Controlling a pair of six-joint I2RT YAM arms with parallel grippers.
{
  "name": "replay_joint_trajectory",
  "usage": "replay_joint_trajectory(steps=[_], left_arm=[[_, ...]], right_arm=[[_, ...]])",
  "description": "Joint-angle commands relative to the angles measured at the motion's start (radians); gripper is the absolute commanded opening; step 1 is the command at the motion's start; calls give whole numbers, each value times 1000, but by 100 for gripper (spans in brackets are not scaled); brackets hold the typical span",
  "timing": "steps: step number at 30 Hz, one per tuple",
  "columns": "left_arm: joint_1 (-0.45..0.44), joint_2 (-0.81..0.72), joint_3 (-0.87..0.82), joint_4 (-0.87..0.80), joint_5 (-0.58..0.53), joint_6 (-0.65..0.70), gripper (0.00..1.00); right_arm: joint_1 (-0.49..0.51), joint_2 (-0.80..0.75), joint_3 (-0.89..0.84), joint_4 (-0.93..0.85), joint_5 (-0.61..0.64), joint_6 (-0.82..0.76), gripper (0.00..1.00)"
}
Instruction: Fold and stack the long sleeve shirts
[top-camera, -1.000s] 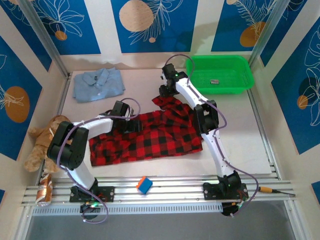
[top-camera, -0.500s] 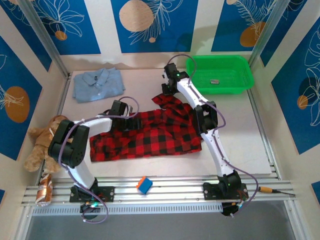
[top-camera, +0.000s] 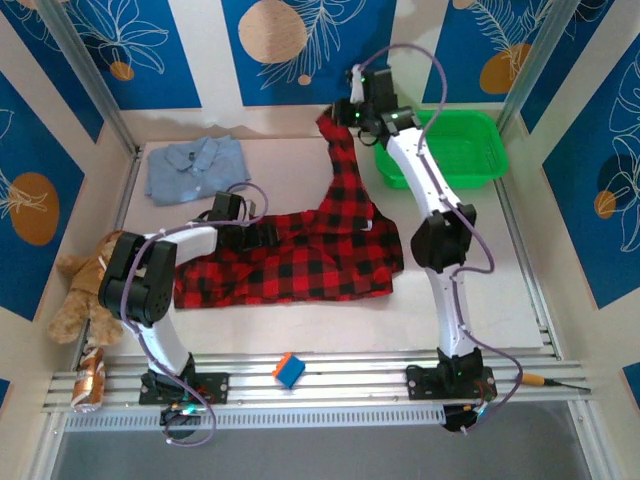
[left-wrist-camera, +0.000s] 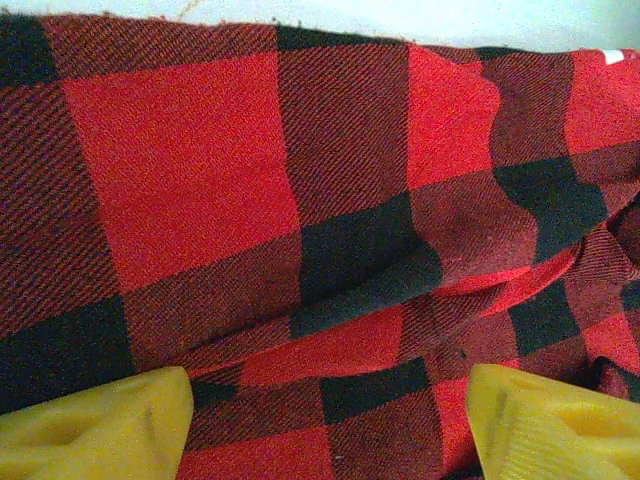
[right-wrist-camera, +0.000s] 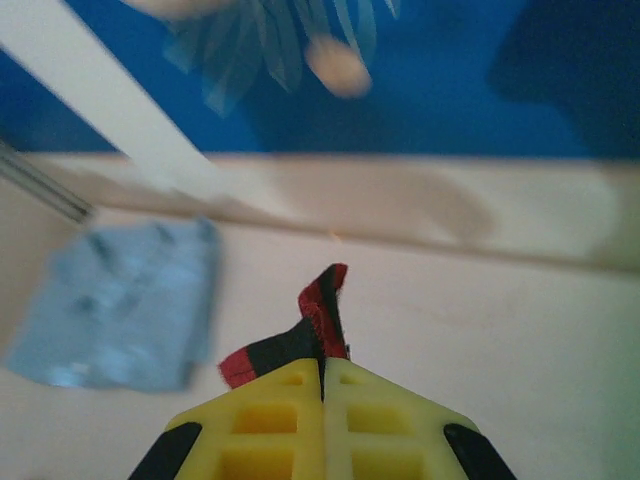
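The red-and-black checked flannel shirt (top-camera: 300, 265) lies spread across the middle of the table. One strip of it is pulled up toward the far wall. My right gripper (top-camera: 340, 118) is raised there, shut on that strip's end. In the right wrist view a fold of flannel (right-wrist-camera: 322, 305) sticks out between the closed yellow fingers (right-wrist-camera: 380, 410). My left gripper (top-camera: 262, 236) sits low on the flannel's upper left part, open. Its yellow fingertips (left-wrist-camera: 100, 430) rest on the flannel cloth (left-wrist-camera: 300, 200) with only flat cloth between them. The light blue collared shirt (top-camera: 195, 168) lies folded at the far left, also seen from the right wrist (right-wrist-camera: 120, 310).
A green basket (top-camera: 470, 128) holding a small dark item (top-camera: 428, 162) stands at the far right. A stuffed toy (top-camera: 85, 285) and a can (top-camera: 90, 380) lie beside the left arm's base. A blue cube (top-camera: 288, 369) rests on the front rail.
The right gripper closed on the flannel's far corner and lifted it up and back toward the far wall, stretching a strip of cloth. The left gripper shifted slightly toward the far wall on the shirt.
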Motion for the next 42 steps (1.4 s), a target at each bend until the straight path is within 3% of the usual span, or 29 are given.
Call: replay_joint_trajectory(steps=[1, 6, 17, 23, 29, 38, 42], left_arm=[[13, -73, 33, -26, 37, -28, 77], [16, -178, 50, -54, 55, -55, 81], [54, -407, 38, -225, 13, -39, 87], [64, -514, -2, -274, 3, -29, 87], [70, -598, -35, -307, 19, -40, 88], [71, -668, -139, -336, 13, -55, 88], [71, -689, -197, -320, 34, -83, 88]], right_arm=[[41, -95, -65, 88, -137, -46, 0], [90, -128, -81, 59, -125, -114, 0], [175, -195, -197, 16, -21, -109, 0], [259, -343, -445, 66, 107, -153, 0], [334, -514, -758, 175, 156, -121, 0], [472, -660, -1164, 312, 215, 116, 0], [546, -681, -1296, 336, 298, 240, 0]])
